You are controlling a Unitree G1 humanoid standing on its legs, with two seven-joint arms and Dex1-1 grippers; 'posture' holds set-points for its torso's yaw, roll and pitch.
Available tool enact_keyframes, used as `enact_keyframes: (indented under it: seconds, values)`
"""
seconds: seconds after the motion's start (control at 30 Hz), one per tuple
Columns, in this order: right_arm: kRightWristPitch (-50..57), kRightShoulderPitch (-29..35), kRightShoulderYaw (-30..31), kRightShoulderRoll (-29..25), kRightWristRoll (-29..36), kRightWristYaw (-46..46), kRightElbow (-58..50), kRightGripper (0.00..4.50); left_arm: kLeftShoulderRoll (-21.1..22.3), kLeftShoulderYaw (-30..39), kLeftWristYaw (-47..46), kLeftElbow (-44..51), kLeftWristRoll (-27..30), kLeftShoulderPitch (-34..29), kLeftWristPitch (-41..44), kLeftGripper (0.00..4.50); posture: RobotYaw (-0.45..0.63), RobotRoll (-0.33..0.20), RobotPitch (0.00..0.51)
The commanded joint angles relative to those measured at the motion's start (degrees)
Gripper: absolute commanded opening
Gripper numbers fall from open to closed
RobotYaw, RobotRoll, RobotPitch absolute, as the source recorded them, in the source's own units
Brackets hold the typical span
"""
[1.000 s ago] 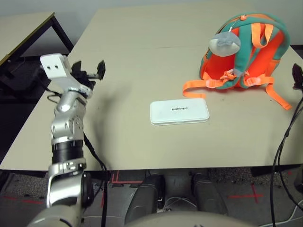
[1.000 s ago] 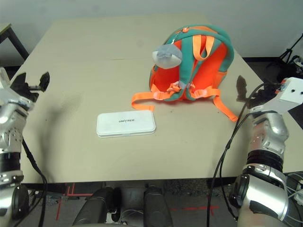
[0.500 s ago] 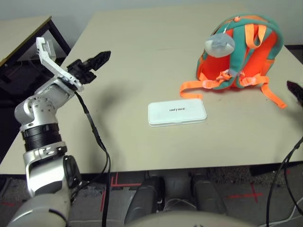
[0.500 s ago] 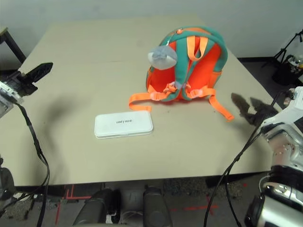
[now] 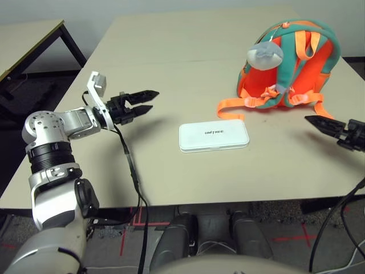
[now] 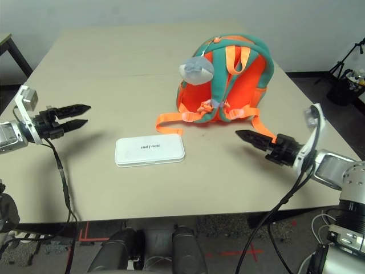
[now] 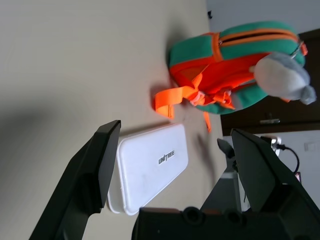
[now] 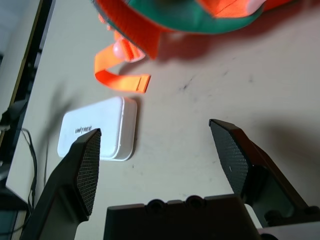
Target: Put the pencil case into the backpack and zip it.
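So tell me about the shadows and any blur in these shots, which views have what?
Left eye view: the left gripper casts a soft shadow on the table; the pencil case lettering is smeared. Right eye view: a dark shadow sits under the backpack. Left wrist view: a broad shadow darkens the tabletop. Right wrist view: the near backpack edge looks soft and the right gripper fingers look sharp.

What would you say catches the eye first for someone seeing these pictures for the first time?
The teal and orange backpack stands out first, at the far right of the table, a grey plush charm hanging on it and its orange straps trailing forward. In front of it, mid-table, a white pencil case lies flat. The left gripper and right gripper hover open on either side, pointing inward, touching nothing.
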State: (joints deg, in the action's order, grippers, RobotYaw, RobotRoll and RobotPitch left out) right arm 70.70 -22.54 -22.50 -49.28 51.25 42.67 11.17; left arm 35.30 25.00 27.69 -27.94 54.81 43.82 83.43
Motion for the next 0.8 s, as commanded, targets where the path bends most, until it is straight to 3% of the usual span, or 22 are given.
enact_keyframes:
  seconds: [0.03, 0.13, 0.23, 0.63, 0.8]
  values:
    - [-0.81, -1.47, 4.5, 1.4, -2.43, 1.54, 1.38, 4.44, 0.88, -3.67, 2.53, -0.41, -2.66, 0.62, 0.72, 4.5, -0.04, 0.0, 0.104]
    - [-1.72, -2.22, 6.66, 1.96, -4.13, 2.41, 1.85, 4.44, 1.19, -4.97, 3.93, -0.53, -3.46, 0.82, 1.42, 4.5, -0.03, 0.0, 0.11]
    - [-2.99, -3.68, 8.29, 3.4, -5.85, 2.52, 3.33, 3.9, 1.19, -6.5, 5.11, 0.28, -4.23, 0.34, 2.48, 4.5, -0.03, 0.0, 0.114]
    - [-8.69, -8.07, 15.06, 8.73, -13.4, 3.81, 8.29, 0.15, -1.33, -9.91, 7.71, 1.55, -6.48, -0.36, 2.64, 4.5, -0.03, 0.0, 0.12]
    - [-10.89, -9.44, 17.54, 10.04, -16.55, 4.85, 10.29, 0.03, -1.51, -11.44, 9.19, 0.33, -8.05, 0.35, 1.08, 4.5, -0.03, 0.0, 0.12]
